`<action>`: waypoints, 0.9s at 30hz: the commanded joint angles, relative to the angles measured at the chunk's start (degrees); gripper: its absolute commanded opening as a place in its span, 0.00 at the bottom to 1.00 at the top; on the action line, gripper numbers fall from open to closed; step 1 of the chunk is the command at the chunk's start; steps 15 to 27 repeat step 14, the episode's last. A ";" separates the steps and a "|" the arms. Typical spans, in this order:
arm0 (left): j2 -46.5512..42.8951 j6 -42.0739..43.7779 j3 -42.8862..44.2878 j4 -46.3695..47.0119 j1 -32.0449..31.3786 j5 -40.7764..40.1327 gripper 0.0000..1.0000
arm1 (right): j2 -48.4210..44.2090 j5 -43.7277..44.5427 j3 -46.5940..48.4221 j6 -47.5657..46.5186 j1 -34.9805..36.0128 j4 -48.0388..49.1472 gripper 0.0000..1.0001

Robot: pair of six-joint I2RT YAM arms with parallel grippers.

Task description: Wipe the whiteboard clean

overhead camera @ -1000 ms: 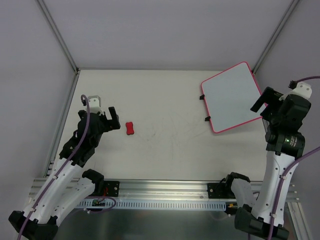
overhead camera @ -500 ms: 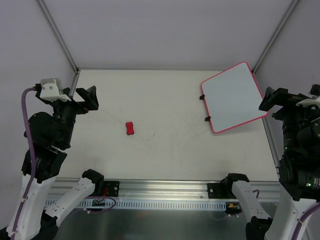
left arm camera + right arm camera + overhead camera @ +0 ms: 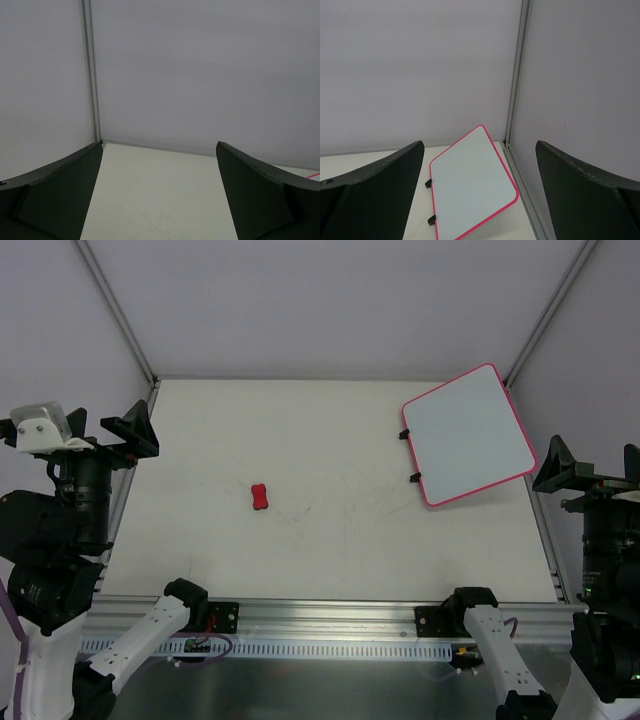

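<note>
Whiteboard (image 3: pixel 468 435), top view: laid flat at the far right of the table (image 3: pixel 330 560), turned askew, clips (image 3: pixel 404 434) on its left edge; no writing is made out on it.
Eraser (image 3: pixel 261 497), top view: lying loose left of centre, well apart from the board, touched by neither arm.
Left gripper (image 3: pixel 85 435), top view: raised at the left table edge, jaws spread wide, nothing held.
Right gripper (image 3: pixel 592 465), top view: raised off the right table edge, near the board's near right corner, jaws spread wide, nothing held.
Step, top view: wiping is judged done or not needed, since no marks are seen.
Next move: if marks are found, the eraser must be gripped first, likely by the left arm as the nearer one, then carried across the open middle.
Room, top view: bare table is left between eraser and board. The board's far corner is set near the right corner post (image 3: pixel 530 340) and its right corner reaches the table's side edge, so little margin is judged there for a sideways stroke.
Fingers (image 3: pixel 55 200), left wrist view: set fully apart, nothing between; only bare table, wall, the left corner post (image 3: pixel 90 70) and a bit of the board's red edge are framed.
Fingers (image 3: pixel 375 200), right wrist view: set fully apart, empty; the whiteboard is framed between them, ahead and below, surface seen blank.
Edge, right wrist view: the board's right corner lies just beside the side rail (image 3: pixel 527 200).
</note>
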 commanded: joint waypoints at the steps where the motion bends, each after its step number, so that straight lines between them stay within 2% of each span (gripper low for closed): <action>1: -0.65 2.08 1.68 0.21 0.24 -1.85 0.99 | 0.10 0.35 1.27 -1.25 0.66 2.96 0.99; 27: -1.79 1.38 1.15 0.12 0.32 -2.38 0.99 | 0.81 -1.93 1.97 -0.01 0.92 3.14 0.99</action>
